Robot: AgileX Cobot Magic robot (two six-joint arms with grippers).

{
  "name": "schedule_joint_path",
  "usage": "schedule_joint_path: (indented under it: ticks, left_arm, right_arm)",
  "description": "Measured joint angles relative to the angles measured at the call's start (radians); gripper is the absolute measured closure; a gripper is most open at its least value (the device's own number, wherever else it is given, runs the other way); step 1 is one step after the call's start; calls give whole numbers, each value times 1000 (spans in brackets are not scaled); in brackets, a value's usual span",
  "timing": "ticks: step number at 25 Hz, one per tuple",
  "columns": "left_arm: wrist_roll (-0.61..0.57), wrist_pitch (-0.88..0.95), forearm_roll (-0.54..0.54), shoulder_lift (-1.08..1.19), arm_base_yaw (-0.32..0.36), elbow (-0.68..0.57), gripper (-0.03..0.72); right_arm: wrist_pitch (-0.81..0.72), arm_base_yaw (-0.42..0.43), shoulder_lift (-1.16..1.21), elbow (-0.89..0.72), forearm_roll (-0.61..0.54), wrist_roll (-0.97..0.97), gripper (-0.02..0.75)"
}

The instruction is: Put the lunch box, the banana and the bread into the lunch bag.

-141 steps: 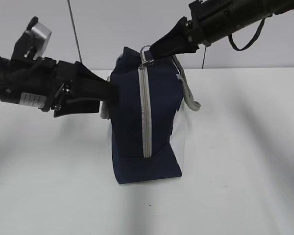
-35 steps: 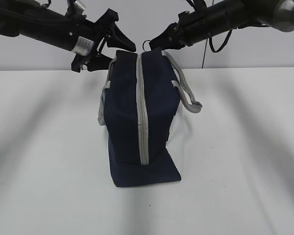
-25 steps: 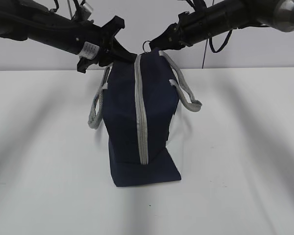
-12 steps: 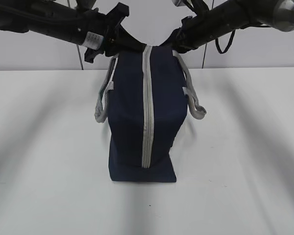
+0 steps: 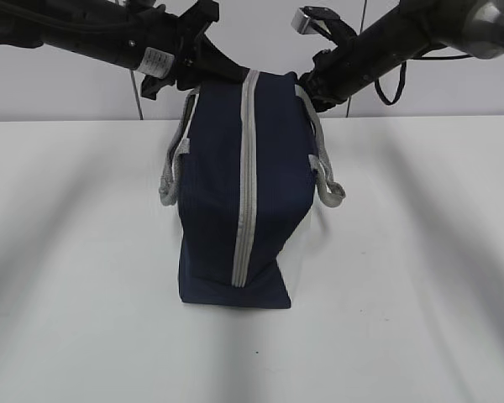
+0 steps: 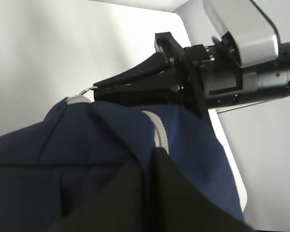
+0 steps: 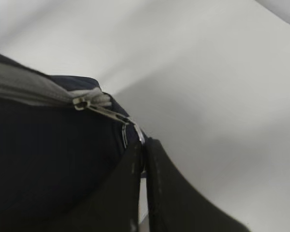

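The navy lunch bag (image 5: pixel 235 193) stands upright on the white table, its grey zipper (image 5: pixel 245 185) facing the exterior camera. My left gripper (image 5: pixel 233 75) is shut on the fabric at the middle of the bag's top; in the left wrist view it (image 6: pixel 152 152) pinches the navy cloth beside the zipper end. My right gripper (image 5: pixel 304 86) is at the top right, shut on the zipper's ring pull (image 7: pixel 130 133) in the right wrist view (image 7: pixel 144 142). The lunch box, the banana and the bread are out of view.
Grey strap handles hang down the bag's left side (image 5: pixel 172 172) and right side (image 5: pixel 323 168). Bare white table (image 5: pixel 420 277) lies all round the bag, with a pale wall behind. Both arms reach in to the bag's top.
My right gripper has moved down behind the bag's top with the ring pull. The left gripper has closed in on the middle of the top, and the bag's base has slid slightly left.
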State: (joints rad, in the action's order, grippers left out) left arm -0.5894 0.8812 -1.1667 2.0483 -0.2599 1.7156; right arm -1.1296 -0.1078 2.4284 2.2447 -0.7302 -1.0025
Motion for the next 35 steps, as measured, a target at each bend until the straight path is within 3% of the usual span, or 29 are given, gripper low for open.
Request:
schedule_joint_path:
  ticks: [3, 5, 9, 11, 13, 18, 26, 30, 35]
  left_arm:
    - [0, 1, 18, -4, 0, 0, 680]
    - [0, 4, 60, -17, 0, 0, 640]
    - [-1, 5, 133, -38, 0, 2, 318]
    - [-1, 8, 161, -38, 1, 5, 167]
    - [-1, 11, 183, -38, 7, 5, 112]
    - [53, 17, 277, -71, 36, 5, 99]
    - [294, 125, 655, -169, 39, 8, 128]
    - [382, 192, 799, -212, 39, 8, 209]
    - [464, 283, 914, -276, 39, 8, 230]
  right_arm:
    - [-7, 0, 8, 17, -22, 8, 736]
    - [-19, 2, 13, 40, -39, 15, 638]
    - [-37, 4, 23, 94, -50, 48, 299]
    - [-50, 6, 23, 124, -56, 59, 214]
    - [-68, 6, 23, 147, -58, 82, 196]
    - [-93, 19, 9, 203, -41, 165, 196]
    - [-104, 32, -57, 189, 138, 634, 196]
    - [-104, 32, -145, 76, 159, 692, 196]
    - [-105, 27, -281, -158, 199, 710, 196]
